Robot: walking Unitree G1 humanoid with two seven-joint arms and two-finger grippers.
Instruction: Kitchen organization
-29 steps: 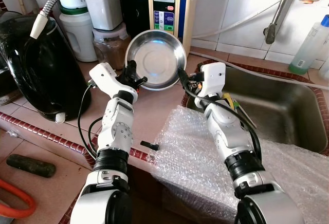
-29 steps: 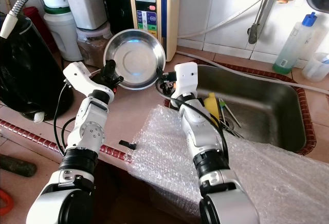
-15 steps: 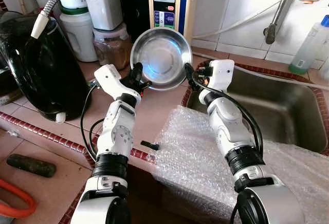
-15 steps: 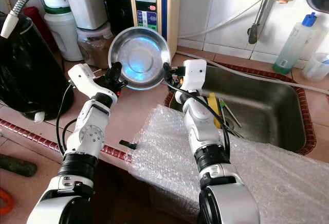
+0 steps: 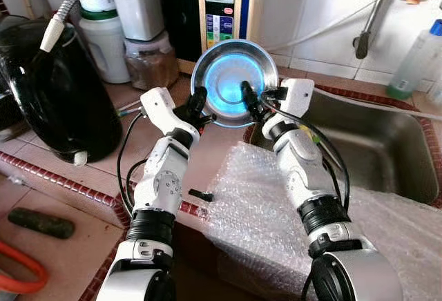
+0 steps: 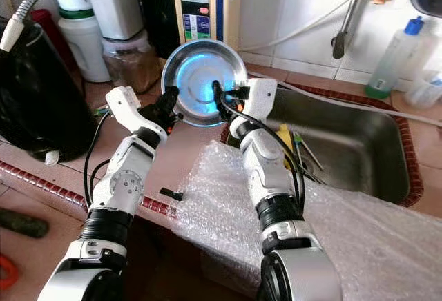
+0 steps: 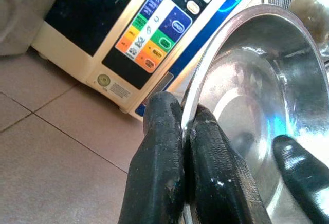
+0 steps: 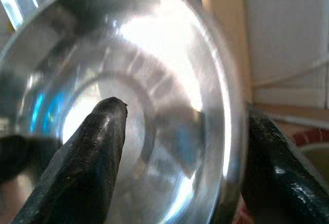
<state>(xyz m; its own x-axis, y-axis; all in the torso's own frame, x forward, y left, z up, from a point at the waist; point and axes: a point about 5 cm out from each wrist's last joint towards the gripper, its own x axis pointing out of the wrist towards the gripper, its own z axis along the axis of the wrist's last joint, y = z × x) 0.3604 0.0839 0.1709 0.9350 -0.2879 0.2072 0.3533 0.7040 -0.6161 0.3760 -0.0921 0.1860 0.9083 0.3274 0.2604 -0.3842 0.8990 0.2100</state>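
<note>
steel bowl [image 5: 233, 82] hangs tilted over the counter [image 5: 214, 146] edge nearest the sink [image 5: 387, 150], before the water ionizer [image 5: 221, 4]. left gripper [image 7: 181, 131] is clenched on its rim; right gripper [image 8: 180, 131] straddles the opposite rim, one finger inside, spread, not clearly squeezing. thin, stiff, light and slick, it likely pivots unless pinched squarely at the rolled rim.

home kitchen | steel sink [image 5: 387, 150]; tiled counter [image 5: 131, 154]; water purifier [image 5: 222, 4]; dish-soap bottle [image 5: 416, 59]
</note>
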